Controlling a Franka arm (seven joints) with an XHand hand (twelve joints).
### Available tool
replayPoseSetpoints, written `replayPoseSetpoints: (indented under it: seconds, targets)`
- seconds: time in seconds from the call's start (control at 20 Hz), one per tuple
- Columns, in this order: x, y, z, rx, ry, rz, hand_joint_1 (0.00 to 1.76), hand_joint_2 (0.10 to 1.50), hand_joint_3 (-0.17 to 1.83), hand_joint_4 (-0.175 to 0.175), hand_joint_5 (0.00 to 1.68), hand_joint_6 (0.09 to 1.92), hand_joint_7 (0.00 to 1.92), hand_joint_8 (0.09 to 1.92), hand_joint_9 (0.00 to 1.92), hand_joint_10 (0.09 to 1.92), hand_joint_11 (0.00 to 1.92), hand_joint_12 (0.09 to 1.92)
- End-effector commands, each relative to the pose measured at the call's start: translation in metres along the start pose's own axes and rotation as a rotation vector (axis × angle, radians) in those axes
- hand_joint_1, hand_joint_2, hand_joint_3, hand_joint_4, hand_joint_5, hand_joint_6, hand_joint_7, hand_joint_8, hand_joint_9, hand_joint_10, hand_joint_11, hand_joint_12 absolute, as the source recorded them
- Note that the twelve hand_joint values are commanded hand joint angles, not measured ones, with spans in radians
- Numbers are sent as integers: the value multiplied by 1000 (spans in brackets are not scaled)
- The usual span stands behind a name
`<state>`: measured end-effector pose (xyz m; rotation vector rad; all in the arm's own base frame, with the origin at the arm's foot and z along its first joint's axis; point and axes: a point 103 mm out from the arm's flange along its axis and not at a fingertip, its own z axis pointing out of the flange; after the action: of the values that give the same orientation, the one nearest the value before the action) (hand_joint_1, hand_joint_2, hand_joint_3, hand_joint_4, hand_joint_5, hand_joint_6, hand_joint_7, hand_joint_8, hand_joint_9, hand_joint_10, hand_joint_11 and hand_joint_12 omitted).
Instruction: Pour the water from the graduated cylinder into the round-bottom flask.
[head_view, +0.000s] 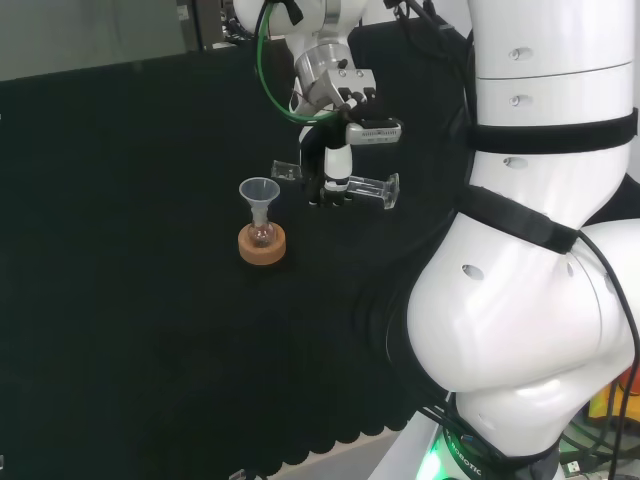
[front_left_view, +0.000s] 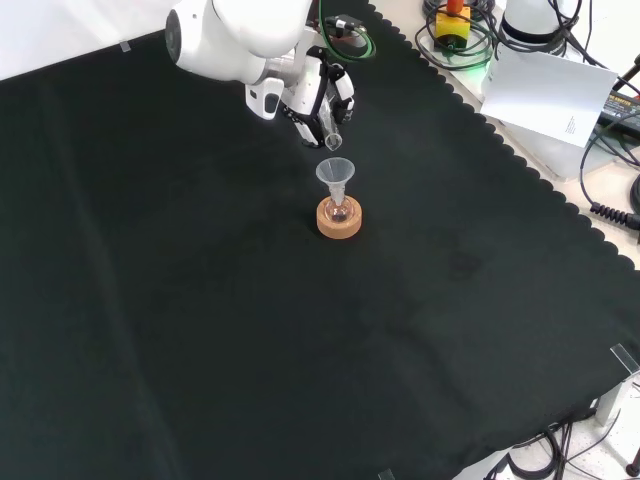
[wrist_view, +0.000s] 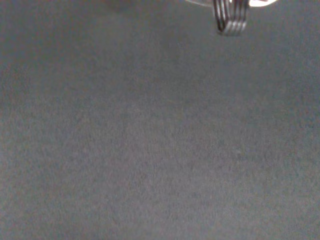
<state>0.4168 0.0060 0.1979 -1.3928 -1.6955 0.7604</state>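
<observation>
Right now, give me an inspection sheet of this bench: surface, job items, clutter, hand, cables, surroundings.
Surface: black cloth covers the bench, scalloped along its edge.
Job items: small round flask on a cork ring with a clear funnel in its neck; the clear cylinder is held nearly level, its mouth just above the funnel in the front view.
Clutter: nothing seen on the cloth.
Hand: the hand has its fingers curled round the cylinder.
Cables: green cable loops by the wrist; black cables lie off the cloth's edge.
Surroundings: sheet of paper and a yellow and red box beyond the cloth.
</observation>
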Motion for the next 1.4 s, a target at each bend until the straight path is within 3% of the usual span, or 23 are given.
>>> replayPoseSetpoints:
  seconds: [0.05, 1.4]
  targets:
    - [4, -3, -3, 22, -24, 27, 1462, 905, 738, -108, 836, 865, 820, 770, 1099, 482, 994, 868]
    - [19, -11, -12, 124, -126, 150, 1464, 906, 736, -109, 838, 861, 814, 779, 1096, 494, 996, 862]
